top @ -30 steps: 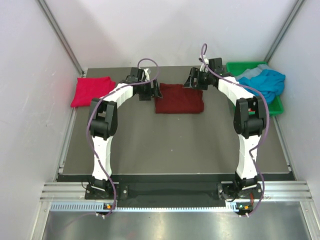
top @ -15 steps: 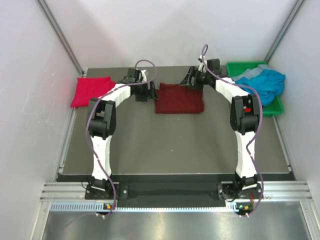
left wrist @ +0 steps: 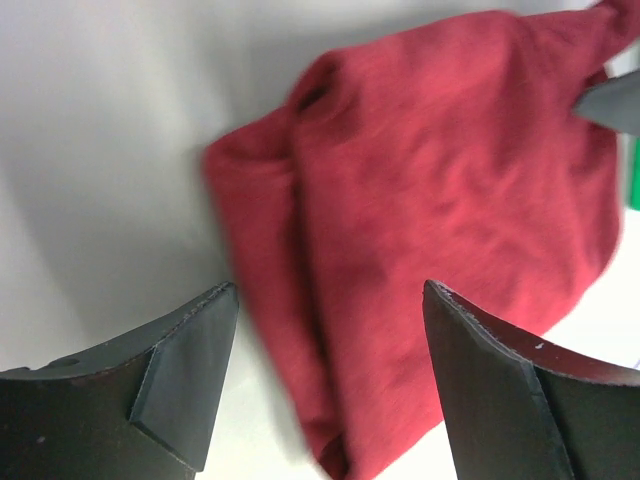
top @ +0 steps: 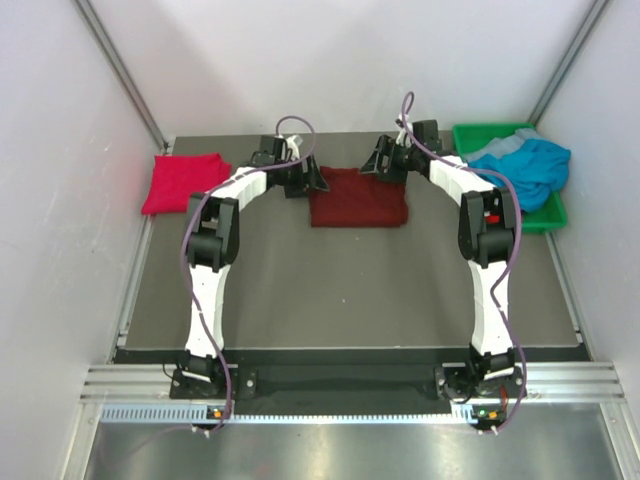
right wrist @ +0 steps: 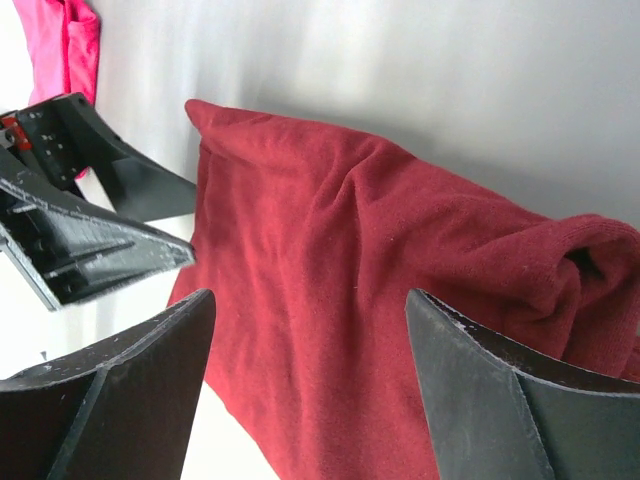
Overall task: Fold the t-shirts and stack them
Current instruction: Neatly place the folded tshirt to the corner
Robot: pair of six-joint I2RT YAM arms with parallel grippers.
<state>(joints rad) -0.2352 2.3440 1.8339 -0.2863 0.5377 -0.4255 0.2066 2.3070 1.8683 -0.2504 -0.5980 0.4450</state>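
Note:
A folded dark maroon t-shirt (top: 357, 198) lies at the back middle of the table. My left gripper (top: 313, 180) is open at its left edge, the cloth (left wrist: 440, 210) between and ahead of its fingers. My right gripper (top: 378, 163) is open above its far right corner, the cloth (right wrist: 330, 300) spread below its fingers. A bright crimson t-shirt (top: 180, 181) lies folded at the far left; a strip of it shows in the right wrist view (right wrist: 68, 45). A teal-blue t-shirt (top: 530, 164) is heaped in the bin.
A green plastic bin (top: 548, 215) stands at the far right with the teal shirt and a grey cloth (top: 496, 148) in it. White walls close in the table on three sides. The left gripper's fingers (right wrist: 100, 250) show in the right wrist view.
The left gripper has shifted right, up to the maroon shirt's left edge. The right gripper has come down slightly over the far right corner. The shirts have not moved.

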